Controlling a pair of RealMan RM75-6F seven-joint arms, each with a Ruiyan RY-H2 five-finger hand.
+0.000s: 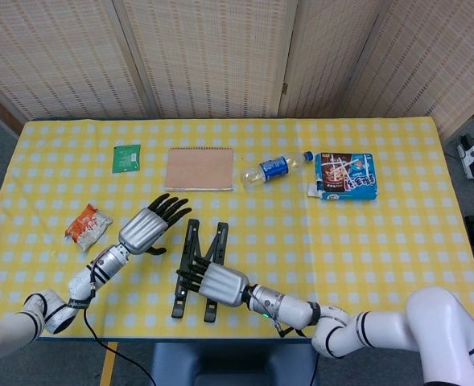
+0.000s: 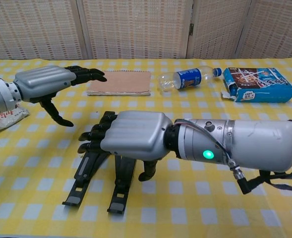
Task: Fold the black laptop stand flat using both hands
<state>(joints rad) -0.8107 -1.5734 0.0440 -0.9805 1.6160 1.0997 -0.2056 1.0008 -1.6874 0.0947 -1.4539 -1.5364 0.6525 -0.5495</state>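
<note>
Stand: black laptop stand [image 1: 199, 265] [image 2: 102, 173], lower centre of the head view, lying low on the table [image 1: 381, 241] with its two long bars close together and nearly parallel, a thin gap between them; rubber-tipped feet point toward the near edge.
Right hand: right hand [image 1: 219, 285] [image 2: 128, 136], lower centre of both views, palm down over the near part of the stand, dark fingers [image 2: 93, 135] stretched flat across the bars toward frame left; whether they press on the bars I cannot tell, and nothing is gripped.
Left hand: left hand [image 1: 144, 229] [image 2: 44, 82], left of the stand and apart from it, raised, fingers spread, thumb hanging down, holding nothing.
Box: blue snack box [image 1: 347, 176] [image 2: 257, 85], upper right, lying flat, one end flap open; contents not visible.
Bottle: plastic bottle [image 1: 274, 168] [image 2: 188, 78], on its side just left of the box, blue label, looks clear inside.
Notebook: brown notebook [image 1: 199, 168] [image 2: 120, 82], upper centre, closed.
Packets: green packet [image 1: 126, 158] at upper left; orange packet [image 1: 88, 225] at left of the left hand.
</note>
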